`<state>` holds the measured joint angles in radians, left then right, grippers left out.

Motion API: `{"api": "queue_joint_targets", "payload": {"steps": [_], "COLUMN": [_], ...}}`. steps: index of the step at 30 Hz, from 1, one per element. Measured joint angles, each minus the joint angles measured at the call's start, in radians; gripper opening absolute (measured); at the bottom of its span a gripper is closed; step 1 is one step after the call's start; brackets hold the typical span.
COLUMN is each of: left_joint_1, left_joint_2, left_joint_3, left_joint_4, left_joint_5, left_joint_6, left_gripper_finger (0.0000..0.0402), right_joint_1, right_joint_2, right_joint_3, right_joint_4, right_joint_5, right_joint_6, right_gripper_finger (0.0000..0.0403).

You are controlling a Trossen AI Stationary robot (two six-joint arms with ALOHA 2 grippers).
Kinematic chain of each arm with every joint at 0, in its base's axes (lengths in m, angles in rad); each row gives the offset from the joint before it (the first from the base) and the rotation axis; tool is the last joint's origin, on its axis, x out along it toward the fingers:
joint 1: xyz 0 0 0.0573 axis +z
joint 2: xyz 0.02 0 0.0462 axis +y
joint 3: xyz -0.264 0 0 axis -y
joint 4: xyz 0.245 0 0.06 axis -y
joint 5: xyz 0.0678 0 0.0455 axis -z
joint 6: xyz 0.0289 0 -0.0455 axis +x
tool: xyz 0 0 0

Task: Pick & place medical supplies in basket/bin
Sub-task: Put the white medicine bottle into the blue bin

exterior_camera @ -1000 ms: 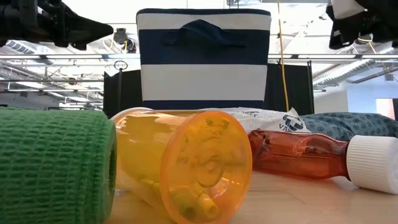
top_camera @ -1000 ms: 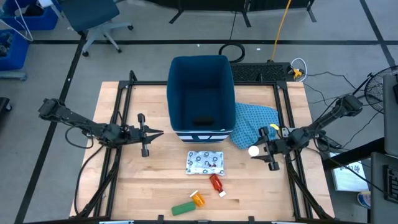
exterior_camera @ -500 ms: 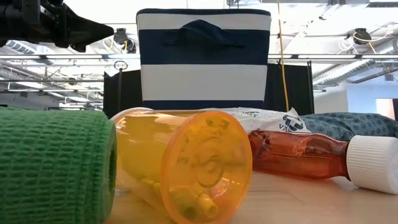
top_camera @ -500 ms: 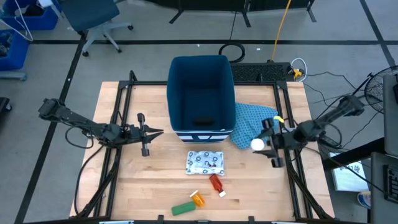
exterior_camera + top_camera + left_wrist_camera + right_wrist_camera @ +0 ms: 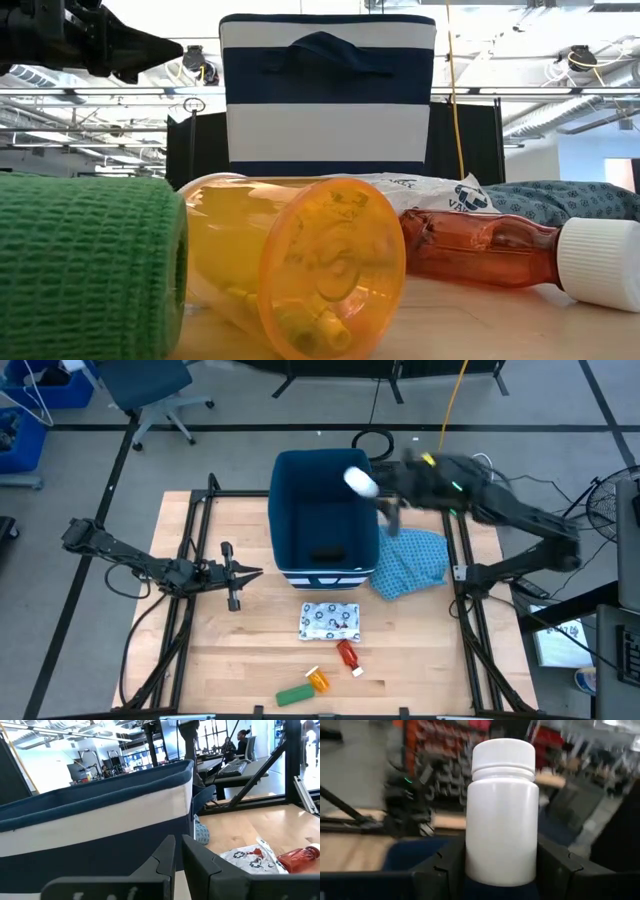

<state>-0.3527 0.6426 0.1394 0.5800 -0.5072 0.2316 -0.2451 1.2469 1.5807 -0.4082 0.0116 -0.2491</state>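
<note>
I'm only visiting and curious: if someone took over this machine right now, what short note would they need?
Right gripper: shut on a white bottle, above the blue bin.
Left gripper: shut, empty, waiting left of the bin.
In the bin: one dark item on the floor.
On the table: patterned packet, red bottle, orange vial, green roll.
Left: release the white bottle, then bin those four.
</note>
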Motion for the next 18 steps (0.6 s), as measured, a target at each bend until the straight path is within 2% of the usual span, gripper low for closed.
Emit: {"api": "queue_joint_targets", "payload": {"steps": [2, 5, 10, 13, 18], "left_joint_1": [0.000, 0.000, 0.000, 0.000, 0.000], "left_joint_2": [0.000, 0.000, 0.000, 0.000, 0.000], "left_joint_3": [0.000, 0.000, 0.000, 0.000, 0.000], "left_joint_4": [0.000, 0.000, -0.012, -0.030, -0.055], "left_joint_5": [0.000, 0.000, 0.000, 0.000, 0.000], "left_joint_6": [0.000, 0.001, 0.001, 0.001, 0.001], "left_gripper_finger": [0.0035, 0.0035, 0.0035, 0.0035, 0.0035], "right_joint_1": [-0.070, -0.134, -0.136, -0.124, -0.112], "right_joint_2": [0.102, 0.230, 0.392, 0.483, 0.586], "right_joint_3": [0.092, 0.159, 0.144, 0.128, 0.113], "right_joint_4": [-0.074, -0.141, -0.215, -0.313, -0.365], "right_joint_5": [-0.058, -0.065, -0.064, -0.016, 0.001], "right_joint_6": [-0.007, -0.049, -0.197, -0.290, -0.325], "right_gripper_finger": [0.0170, 0.0170, 0.0169, 0.0169, 0.0169]}}
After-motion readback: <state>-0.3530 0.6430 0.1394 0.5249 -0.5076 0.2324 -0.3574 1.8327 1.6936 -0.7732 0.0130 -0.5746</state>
